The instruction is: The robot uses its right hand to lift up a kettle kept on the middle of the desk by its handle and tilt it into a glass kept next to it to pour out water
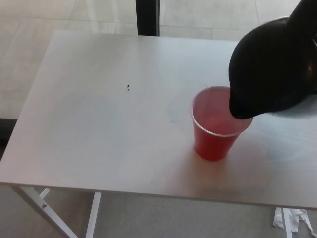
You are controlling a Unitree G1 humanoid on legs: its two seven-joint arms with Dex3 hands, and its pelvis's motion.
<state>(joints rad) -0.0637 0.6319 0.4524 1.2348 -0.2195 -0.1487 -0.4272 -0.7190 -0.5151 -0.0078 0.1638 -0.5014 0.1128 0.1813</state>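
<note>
The black kettle (275,69) hangs tilted in the air at the right of the head view, partly cut off by the picture's edge. Its lowest tip sits over the right rim of the red plastic cup (213,141). The cup stands upright on the white desk (99,124) and holds pale liquid low inside. A dark shape at the top right corner merges with the kettle, so I cannot make out my right hand there. My left hand does not show.
Two tiny dark specks (128,88) lie left of the cup. A dark post (147,17) stands behind the desk's far edge. Crumpled white paper (292,220) lies on the floor at the lower right. White desk legs (44,208) show lower left.
</note>
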